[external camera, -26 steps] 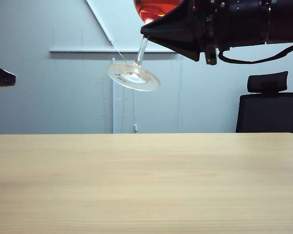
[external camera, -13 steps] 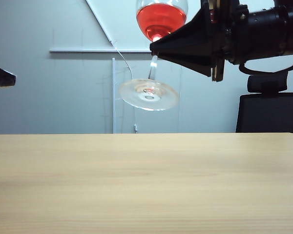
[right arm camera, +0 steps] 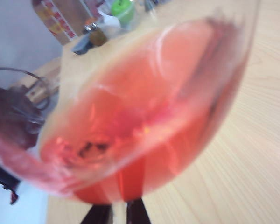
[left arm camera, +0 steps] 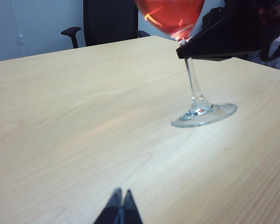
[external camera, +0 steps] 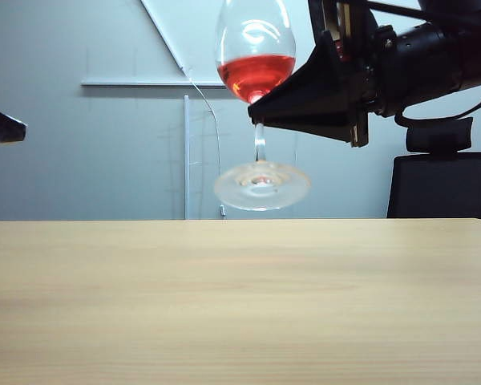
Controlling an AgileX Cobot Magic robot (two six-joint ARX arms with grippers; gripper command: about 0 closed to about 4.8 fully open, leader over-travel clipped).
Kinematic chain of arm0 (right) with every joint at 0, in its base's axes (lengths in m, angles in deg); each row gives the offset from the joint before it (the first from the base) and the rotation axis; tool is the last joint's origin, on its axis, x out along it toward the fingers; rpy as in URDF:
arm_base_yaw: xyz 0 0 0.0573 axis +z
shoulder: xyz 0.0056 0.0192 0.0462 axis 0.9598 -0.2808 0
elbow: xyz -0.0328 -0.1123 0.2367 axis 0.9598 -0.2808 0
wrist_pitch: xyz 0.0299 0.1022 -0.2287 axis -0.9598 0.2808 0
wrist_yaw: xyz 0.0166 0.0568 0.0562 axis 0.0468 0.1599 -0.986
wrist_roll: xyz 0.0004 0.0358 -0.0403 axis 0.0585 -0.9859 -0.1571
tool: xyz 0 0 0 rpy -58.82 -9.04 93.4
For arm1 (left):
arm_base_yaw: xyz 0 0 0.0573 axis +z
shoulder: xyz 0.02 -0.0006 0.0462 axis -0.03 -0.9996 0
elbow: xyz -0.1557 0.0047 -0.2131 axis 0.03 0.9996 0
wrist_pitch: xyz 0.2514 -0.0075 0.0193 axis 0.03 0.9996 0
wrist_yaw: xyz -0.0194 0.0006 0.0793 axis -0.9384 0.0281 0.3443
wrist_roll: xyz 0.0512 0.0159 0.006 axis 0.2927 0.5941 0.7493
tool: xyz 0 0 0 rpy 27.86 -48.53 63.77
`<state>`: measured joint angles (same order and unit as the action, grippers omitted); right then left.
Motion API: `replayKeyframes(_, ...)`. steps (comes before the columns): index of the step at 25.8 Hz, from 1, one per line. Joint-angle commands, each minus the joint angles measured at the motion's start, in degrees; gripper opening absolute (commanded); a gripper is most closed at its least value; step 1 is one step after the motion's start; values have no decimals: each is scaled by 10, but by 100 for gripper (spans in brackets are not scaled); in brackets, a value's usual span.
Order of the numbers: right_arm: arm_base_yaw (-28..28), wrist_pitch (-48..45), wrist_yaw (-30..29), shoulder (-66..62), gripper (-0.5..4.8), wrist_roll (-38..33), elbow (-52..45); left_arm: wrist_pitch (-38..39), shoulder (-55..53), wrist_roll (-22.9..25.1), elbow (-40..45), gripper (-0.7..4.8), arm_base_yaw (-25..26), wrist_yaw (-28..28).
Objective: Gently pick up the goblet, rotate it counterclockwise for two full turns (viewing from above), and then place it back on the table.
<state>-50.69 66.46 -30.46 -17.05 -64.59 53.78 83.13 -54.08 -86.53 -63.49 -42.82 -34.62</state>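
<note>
The goblet, a clear wine glass with red liquid in its bowl, hangs upright above the table, its round foot well off the wood. My right gripper reaches in from the right and is shut on the thin stem just under the bowl. In the right wrist view the red bowl fills the picture above the two dark fingertips. The left wrist view shows the goblet's stem and foot over the table. My left gripper is shut and empty, apart from the glass; its tip shows at the left edge.
A black office chair stands behind the table's far right edge, against a pale wall. Bottles and small items lie blurred beyond the glass in the right wrist view.
The goblet has swung from a tilt to upright and come lower and slightly right, its bowl now mostly in view. The right gripper turned with it. The left gripper stayed still.
</note>
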Motion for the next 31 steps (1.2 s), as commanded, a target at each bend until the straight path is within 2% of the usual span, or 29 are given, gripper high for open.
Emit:
replayKeyframes(1,0,38,34,5,-5,39,23,-5,-1,0,-2,-5,0,-1)
replayKeyframes(6,0,64,104,5,-5,52,27,-5,-1,0,-2,-5,0,-1)
replayKeyframes(7,0,74,137,5,-5,57,27,-5,-1,0,-2,-5,0,-1)
replayKeyframes(11,1,96,200,5,-5,66,27,-5,-1,0,-2,-5,0,-1)
replayKeyframes(21,1,118,350,6,-5,64,27,-5,-1,0,-2,-5,0,-1)
replayKeyframes(25,1,103,426,6,-5,30,27,-5,-1,0,-2,-5,0,-1)
replayKeyframes(31,1,41,453,6,-5,-29,27,-5,-1,0,-2,-5,0,-1)
